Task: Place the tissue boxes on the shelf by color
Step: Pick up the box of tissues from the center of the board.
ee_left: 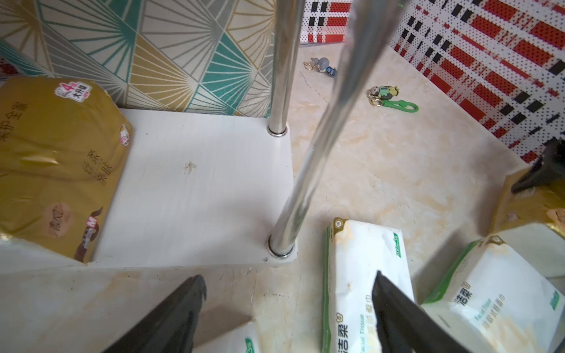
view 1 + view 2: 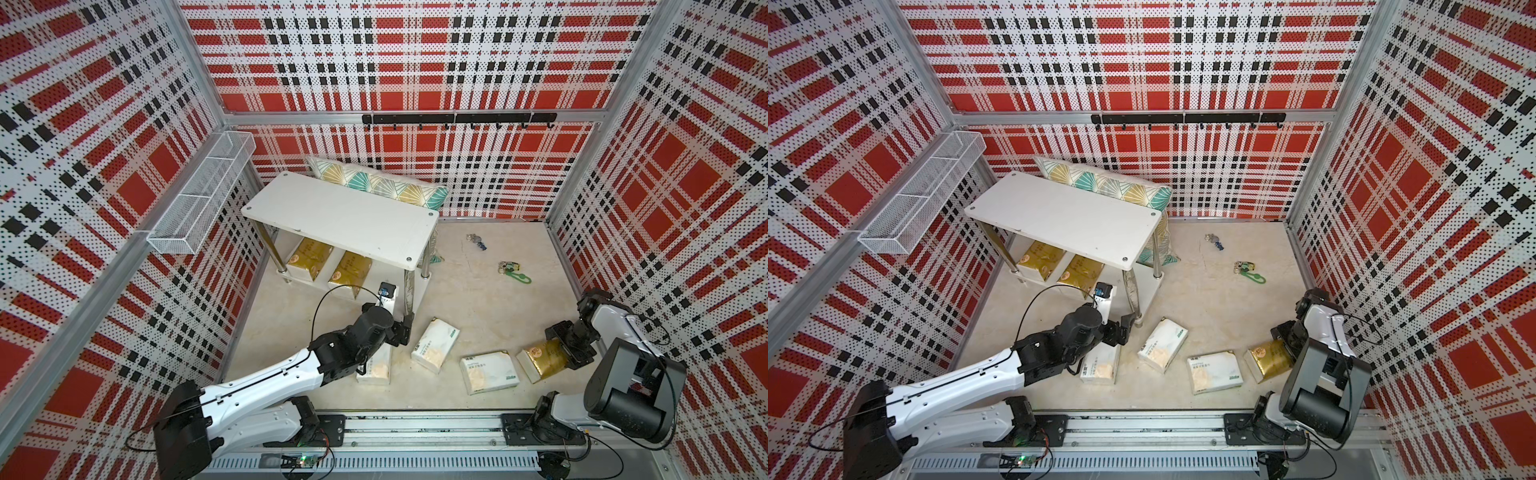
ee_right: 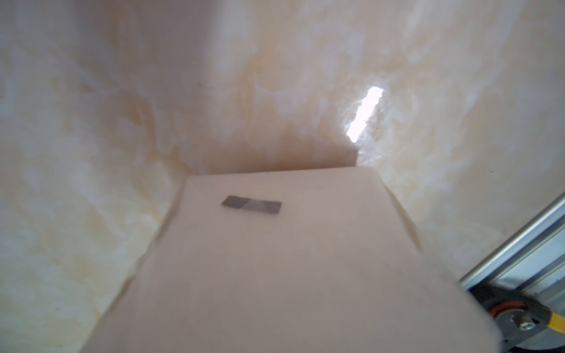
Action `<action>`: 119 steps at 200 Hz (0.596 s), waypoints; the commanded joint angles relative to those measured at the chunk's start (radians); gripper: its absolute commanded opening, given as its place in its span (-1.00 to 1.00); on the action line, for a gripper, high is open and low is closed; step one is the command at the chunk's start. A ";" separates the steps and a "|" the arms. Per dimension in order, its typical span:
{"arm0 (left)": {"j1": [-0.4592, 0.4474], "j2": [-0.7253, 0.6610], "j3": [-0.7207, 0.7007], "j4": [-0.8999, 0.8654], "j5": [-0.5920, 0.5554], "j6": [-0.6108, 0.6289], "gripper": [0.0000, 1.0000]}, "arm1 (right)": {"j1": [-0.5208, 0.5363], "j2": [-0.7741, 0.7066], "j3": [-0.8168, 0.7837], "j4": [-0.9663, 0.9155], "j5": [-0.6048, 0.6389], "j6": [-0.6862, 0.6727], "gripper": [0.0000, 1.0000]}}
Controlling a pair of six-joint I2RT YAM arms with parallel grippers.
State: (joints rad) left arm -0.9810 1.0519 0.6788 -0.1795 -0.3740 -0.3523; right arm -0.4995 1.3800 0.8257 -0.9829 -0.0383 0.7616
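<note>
Left gripper (image 1: 287,276): jaws apart, empty; my arm stretched low beside the near leg (image 1: 290,214) of the shelf (image 2: 345,216).
Right gripper (image 2: 569,347): elbow folded, straddling gold pack (image 2: 542,357) by the right edge of the floor (image 2: 478,291); grip I cannot tell.
White packs (image 2: 376,365) (image 2: 435,345) (image 2: 488,371): three on near floor.
Lower tier: two gold packs (image 2: 309,255) (image 2: 351,270).

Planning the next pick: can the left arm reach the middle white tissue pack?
Probably yes: the left tool hangs open beside the middle white tissue pack; nothing covers it, though the shelf leg stands close.

- Lower tier (image 1: 198,183) of the shelf (image 2: 340,216): free to the right of the two gold packs (image 2: 349,270), behind a chrome leg (image 1: 298,198).
- Floor (image 2: 478,299) at centre right of the frame: open, only two keychains (image 2: 513,272) lie there.
</note>
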 commanded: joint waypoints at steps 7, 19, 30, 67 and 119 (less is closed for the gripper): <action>-0.059 0.011 -0.019 0.037 0.050 0.049 0.79 | -0.001 0.014 0.085 -0.001 -0.045 -0.047 0.48; -0.075 0.009 -0.025 0.047 0.063 0.062 0.79 | 0.009 0.018 0.122 -0.018 -0.041 -0.065 0.45; -0.089 0.001 -0.034 0.070 0.075 0.078 0.80 | 0.028 0.023 0.166 -0.035 -0.031 -0.084 0.44; -0.098 -0.003 -0.055 0.162 0.146 0.148 0.85 | 0.121 0.063 0.327 -0.103 -0.037 -0.076 0.41; -0.101 0.106 -0.027 0.350 0.252 0.243 0.92 | 0.316 0.109 0.416 -0.103 -0.079 0.034 0.39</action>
State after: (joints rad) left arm -1.0760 1.1030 0.6319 0.0368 -0.1959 -0.1776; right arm -0.2535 1.4670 1.2057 -1.0538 -0.0898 0.7326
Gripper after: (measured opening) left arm 0.956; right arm 0.716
